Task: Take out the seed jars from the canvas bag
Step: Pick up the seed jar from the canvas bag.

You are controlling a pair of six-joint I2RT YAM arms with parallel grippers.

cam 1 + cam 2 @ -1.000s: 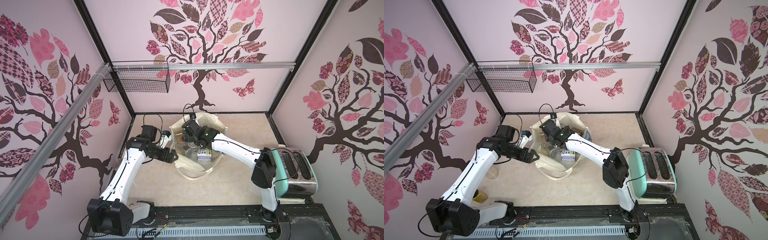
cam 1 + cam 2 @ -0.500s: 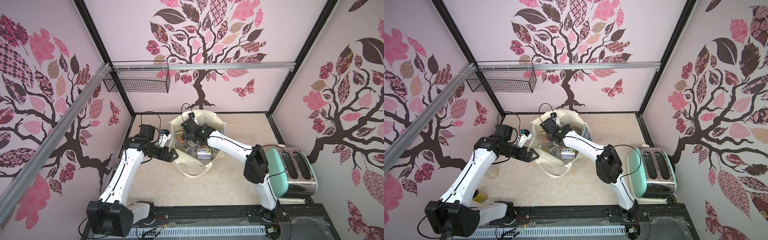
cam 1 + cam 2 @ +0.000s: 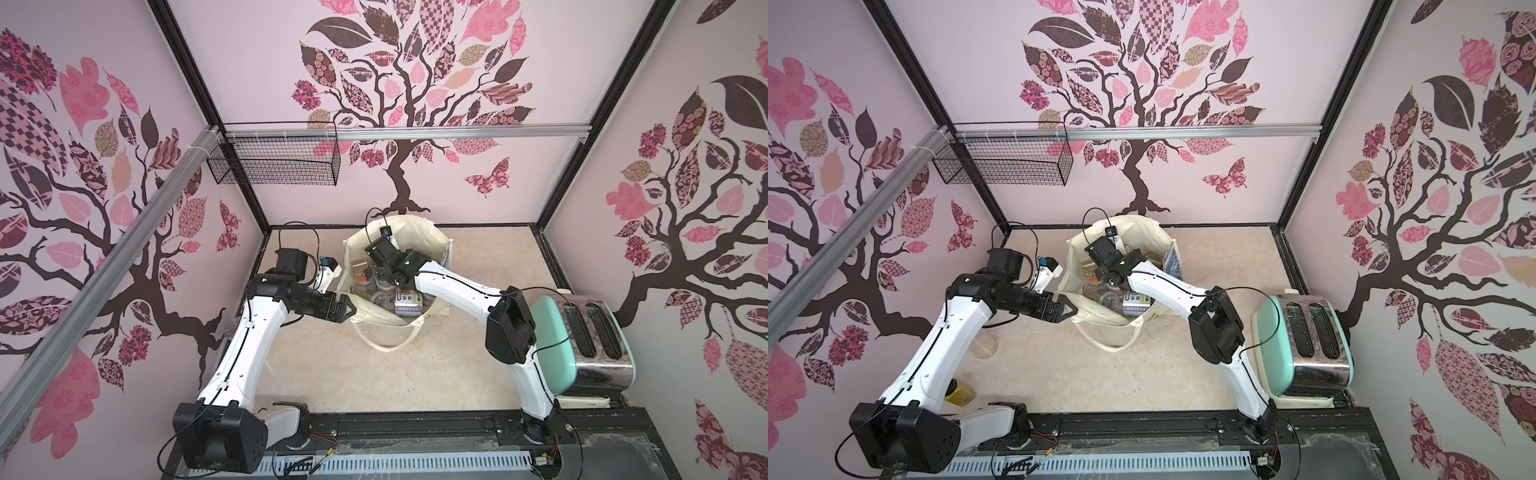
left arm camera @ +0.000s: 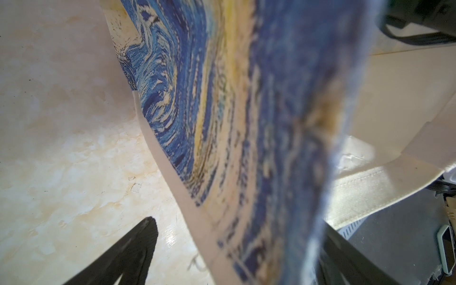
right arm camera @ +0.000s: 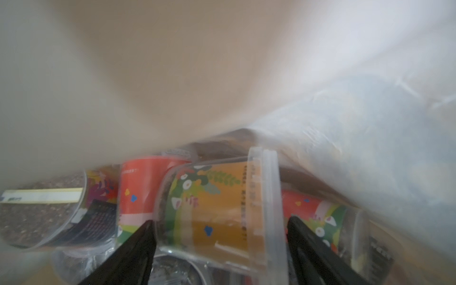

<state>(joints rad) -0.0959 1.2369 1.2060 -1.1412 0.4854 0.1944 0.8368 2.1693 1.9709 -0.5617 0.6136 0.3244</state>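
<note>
One canvas bag [image 3: 419,227] stands at the back of the table [image 3: 374,374] with its mouth open, and both arms are at it. The left gripper [image 3: 352,309] sits at the bag's near rim, two fingers spread wide with the bag's printed side between them, not squeezing. The right gripper [image 5: 220,222] is down inside the bag. Its two black fingers stand either side of one orange-labelled jar [image 5: 212,187] lying on its side; whether they press it yet, I cannot tell.

In the right wrist view I count at least five seed jars: that one, a red-labelled jar [image 5: 138,187] beyond it, a brown-seed jar [image 5: 42,219] on one side, a second red-labelled jar [image 5: 320,217] on the other and at least one more beneath. One small box [image 3: 409,302] lies in the bag too. One mint toaster [image 3: 590,345] stands by the right arm, and one wire basket [image 3: 278,164] hangs on the wall.
</note>
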